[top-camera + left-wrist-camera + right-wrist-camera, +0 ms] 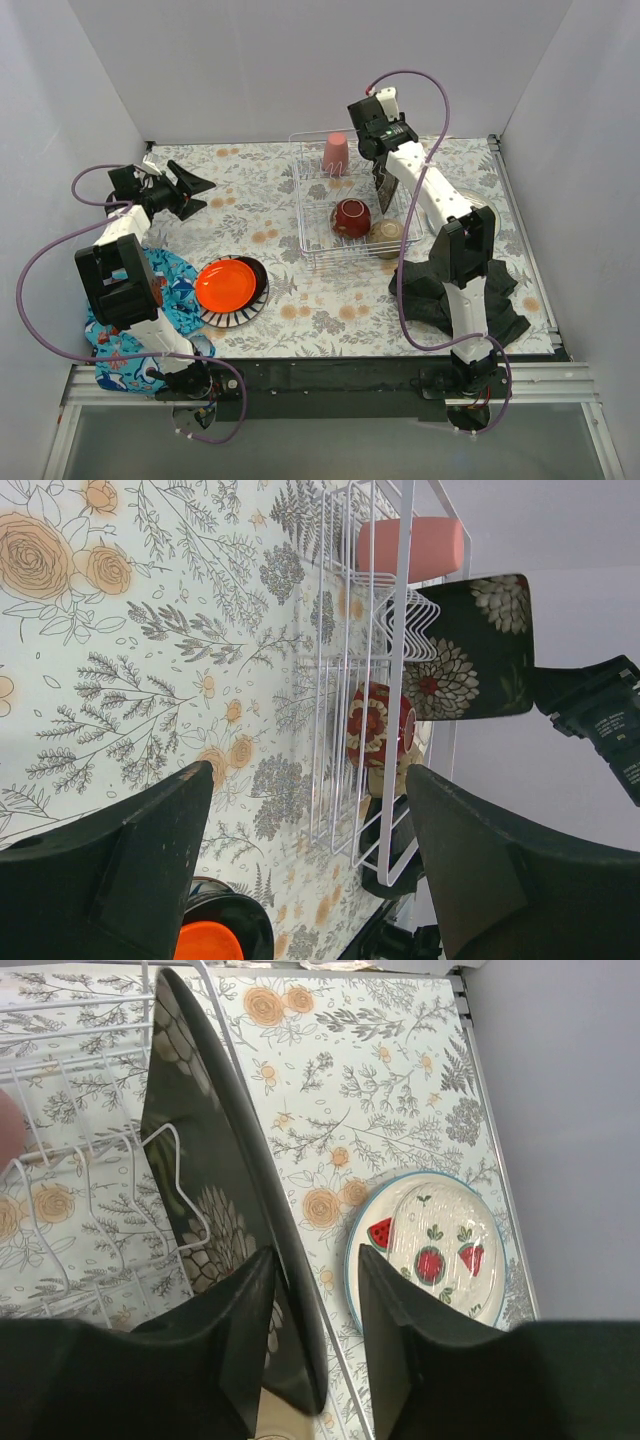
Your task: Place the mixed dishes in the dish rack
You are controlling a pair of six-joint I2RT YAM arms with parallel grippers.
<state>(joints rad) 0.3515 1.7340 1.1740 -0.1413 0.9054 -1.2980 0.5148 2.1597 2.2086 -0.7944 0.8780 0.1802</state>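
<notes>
The white wire dish rack stands mid-table and holds the pink cup, the red bowl and the tan-bottomed bowl. A black flowered plate stands on edge in the rack's right side. My right gripper is open, and its fingers straddle that plate's rim without pinching it. My left gripper is open and empty at the far left, pointing at the rack. The orange plate lies on a black plate and a striped plate at front left.
A white plate with red fruit marks lies on the table right of the rack. A blue patterned cloth lies left of the plate stack. A black cloth lies at the right arm's base. White walls enclose the table.
</notes>
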